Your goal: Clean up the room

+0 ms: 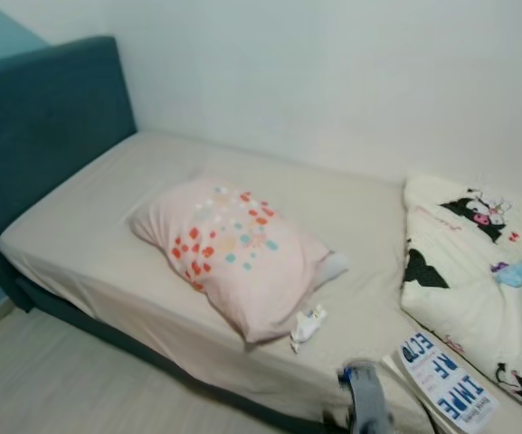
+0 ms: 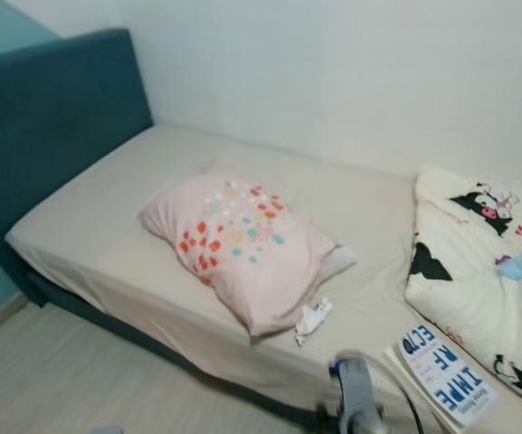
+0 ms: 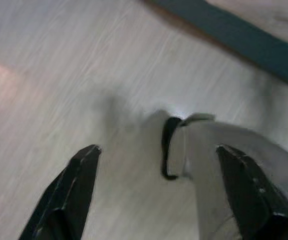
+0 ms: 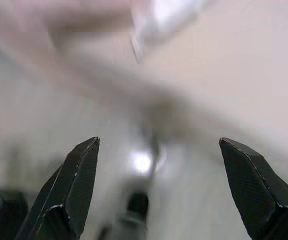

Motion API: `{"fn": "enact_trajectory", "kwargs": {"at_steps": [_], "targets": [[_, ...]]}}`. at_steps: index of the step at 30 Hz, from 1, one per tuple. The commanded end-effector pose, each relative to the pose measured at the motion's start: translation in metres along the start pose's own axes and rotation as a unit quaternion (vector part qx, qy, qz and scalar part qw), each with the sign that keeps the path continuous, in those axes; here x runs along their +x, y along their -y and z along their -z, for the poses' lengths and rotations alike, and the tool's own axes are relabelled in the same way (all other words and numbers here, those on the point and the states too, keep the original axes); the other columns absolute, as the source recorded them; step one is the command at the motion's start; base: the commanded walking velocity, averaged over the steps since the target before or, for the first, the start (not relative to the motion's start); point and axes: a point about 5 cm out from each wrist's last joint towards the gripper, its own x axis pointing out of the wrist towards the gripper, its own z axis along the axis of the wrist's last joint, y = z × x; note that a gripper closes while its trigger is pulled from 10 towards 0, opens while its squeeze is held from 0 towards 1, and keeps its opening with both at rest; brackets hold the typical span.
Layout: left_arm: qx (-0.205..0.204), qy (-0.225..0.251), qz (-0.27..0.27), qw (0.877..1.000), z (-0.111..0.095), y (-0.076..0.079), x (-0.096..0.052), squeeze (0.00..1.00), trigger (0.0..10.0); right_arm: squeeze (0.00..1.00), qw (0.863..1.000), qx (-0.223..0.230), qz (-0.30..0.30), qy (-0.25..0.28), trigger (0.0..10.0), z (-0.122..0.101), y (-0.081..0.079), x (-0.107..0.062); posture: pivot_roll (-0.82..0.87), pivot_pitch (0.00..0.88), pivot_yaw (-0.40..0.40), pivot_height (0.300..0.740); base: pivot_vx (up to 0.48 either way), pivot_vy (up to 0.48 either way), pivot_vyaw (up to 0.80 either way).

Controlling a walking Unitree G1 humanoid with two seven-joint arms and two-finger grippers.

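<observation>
Here both sets of jaws stand wide and empty: the left gripper [image 3: 156,150] hangs over the pale floor [image 3: 59,65], the right gripper [image 4: 158,145] faces a blur. On the bed [image 1: 107,208] lie one pink pillow [image 1: 233,249], one crumpled tissue [image 1: 308,325] touching its corner, one magazine [image 1: 446,380] at the bed's edge and one cartoon blanket [image 1: 478,271]. Reaching while blurred could push the tissue under the pillow, or knock the magazine off.

pink pillow [image 1: 233,249] (dotted), teal headboard [image 1: 43,127]
</observation>
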Motion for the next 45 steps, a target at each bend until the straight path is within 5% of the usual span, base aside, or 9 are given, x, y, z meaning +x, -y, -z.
{"fn": "enact_trajectory", "kwargs": {"at_steps": [1,14,19,24,26,27,29,39,45], "targets": [[0.001,-0.028,0.005,1.000,0.014,0.002,-0.004,0.00,10.0,0.00,1.000,0.018,0.005,0.001,10.0,0.000,0.002,0.000,0.05,0.006,-0.038,0.714,0.262,0.000,0.00],[0.005,-0.006,-0.003,1.000,0.011,0.010,-0.004,0.00,10.0,0.00,0.989,0.050,-0.016,0.140,10.0,-0.092,0.007,0.004,0.05,0.000,-0.042,0.664,0.020,0.000,0.00],[-0.002,0.016,-0.004,1.000,0.005,0.011,-0.003,0.00,10.0,0.00,0.987,0.055,0.002,0.149,10.0,-0.099,0.014,0.003,0.05,0.000,-0.042,0.649,0.000,0.000,0.00],[-0.030,0.115,0.001,0.993,-0.031,0.011,0.002,0.00,10.0,0.00,0.985,0.070,0.054,0.148,10.0,-0.105,0.030,0.000,0.06,0.000,-0.048,0.624,0.000,0.000,0.00],[-0.046,0.196,-0.010,0.980,-0.160,-0.017,0.020,0.00,10.0,0.00,0.983,0.078,0.074,0.148,10.0,-0.105,0.037,-0.001,0.06,0.000,-0.048,0.609,0.000,0.000,0.00],[-0.046,0.196,-0.010,0.980,-0.160,-0.017,0.020,0.00,10.0,0.00,0.983,0.078,0.074,0.148,10.0,-0.105,0.037,-0.001,0.06,0.000,-0.048,0.609,0.000,0.000,0.00],[-0.040,0.229,-0.017,0.972,-0.193,-0.026,0.016,0.00,10.0,0.00,0.981,0.091,0.081,0.151,10.0,-0.105,0.041,-0.002,0.06,0.000,-0.051,0.599,0.000,0.000,0.00],[-0.032,0.290,-0.021,0.956,-0.210,-0.031,0.009,0.00,10.0,0.00,0.958,0.180,0.119,0.187,10.0,-0.108,0.066,-0.011,0.09,0.020,-0.034,0.569,0.000,0.000,0.00],[-0.018,0.288,-0.013,0.957,-0.205,-0.033,0.009,0.00,10.0,0.00,0.944,0.217,0.138,0.205,10.0,-0.110,0.080,-0.016,0.11,0.059,-0.015,0.554,0.000,0.000,0.00]]}}
